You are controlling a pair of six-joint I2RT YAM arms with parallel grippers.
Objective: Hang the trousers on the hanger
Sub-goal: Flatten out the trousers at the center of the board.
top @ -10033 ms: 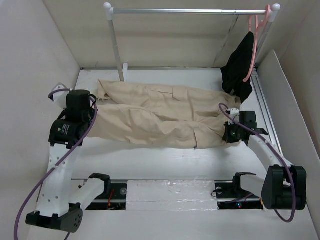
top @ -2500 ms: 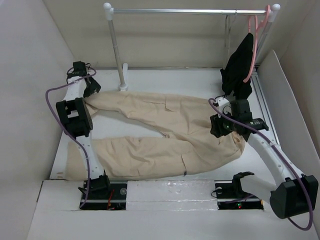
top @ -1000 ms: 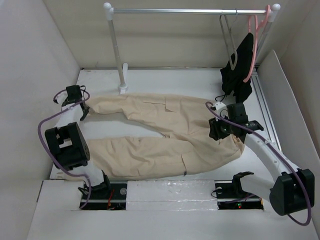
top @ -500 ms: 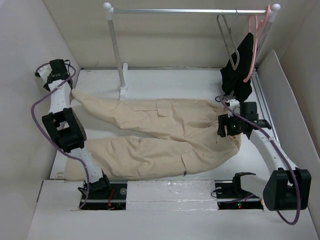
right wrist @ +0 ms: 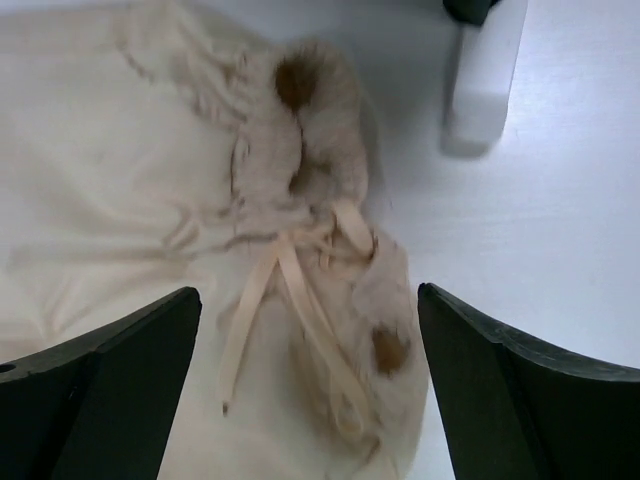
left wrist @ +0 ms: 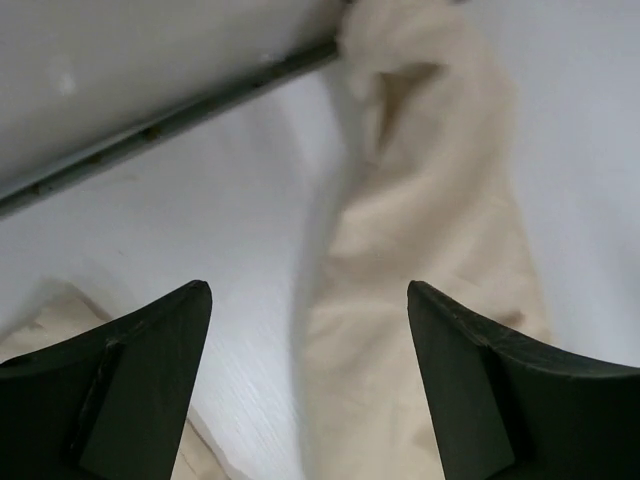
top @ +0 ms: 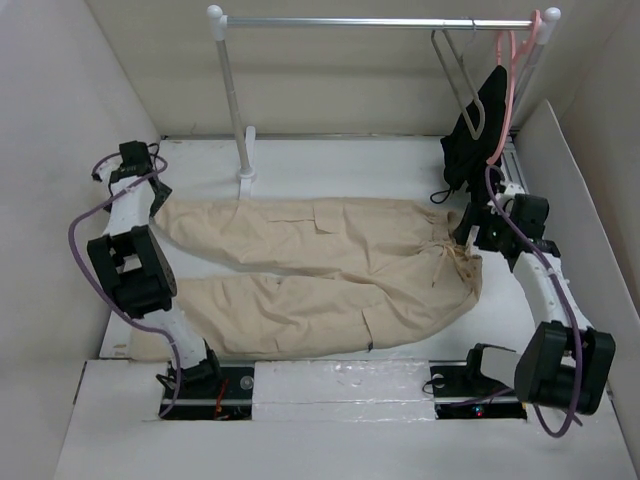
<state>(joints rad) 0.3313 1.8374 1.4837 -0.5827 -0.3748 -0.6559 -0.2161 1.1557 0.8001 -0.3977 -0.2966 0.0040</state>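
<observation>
The beige trousers [top: 320, 265] lie flat on the white table, legs pointing left and drawstring waist to the right. My left gripper [top: 148, 185] hovers open over the far leg's cuff; in the left wrist view the leg [left wrist: 430, 290] lies loose below the left gripper [left wrist: 308, 292]. At the waist, my right gripper [top: 478, 236] is open too. The right wrist view shows the bunched waistband [right wrist: 300, 130] and drawstring [right wrist: 295, 290] under the right gripper [right wrist: 308, 293], not gripped. The grey wire hanger [top: 458, 80] hangs on the rail at the back right.
A pink hanger [top: 507, 70] carrying a black garment [top: 478, 135] hangs right of the wire hanger on the rail [top: 370, 21]. The rail's left post [top: 236, 110] stands just behind the far leg. White walls close in on both sides.
Both grippers have opened and let go of the trousers. The left arm came down from the raised far-left corner, laying the far leg flat. The right arm drew back to the right of the waist.
</observation>
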